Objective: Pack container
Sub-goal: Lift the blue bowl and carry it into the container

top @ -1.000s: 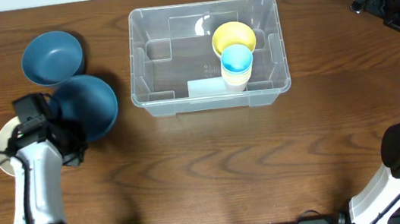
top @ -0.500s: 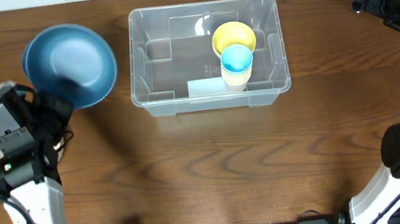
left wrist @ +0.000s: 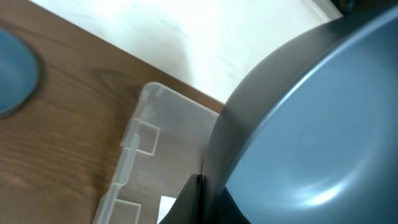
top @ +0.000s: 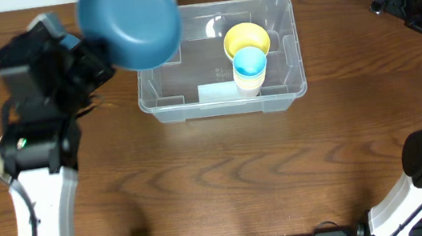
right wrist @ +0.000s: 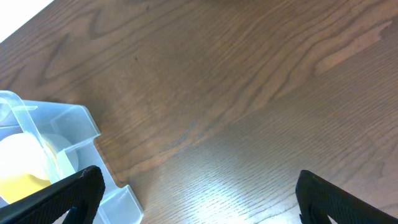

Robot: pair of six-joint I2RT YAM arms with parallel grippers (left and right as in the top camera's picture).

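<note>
The clear container (top: 163,108) is seen standing open side up on the wooden table (top: 243,178), at its far middle, its long axis running left to right and its short walls facing the two arms. A yellow bowl (top: 246,39) and a cream cup with a blue inside (top: 250,66) are held in its right half, touching each other. A large blue bowl (top: 131,23) is carried in the air over the container's far left corner, its rim clamped between the jaws of the left gripper (left wrist: 198,198). A second blue bowl (left wrist: 15,74) is glimpsed on the table to the left. The right gripper (right wrist: 199,199) is held well apart at the far right, its jaws spread wide.
</note>
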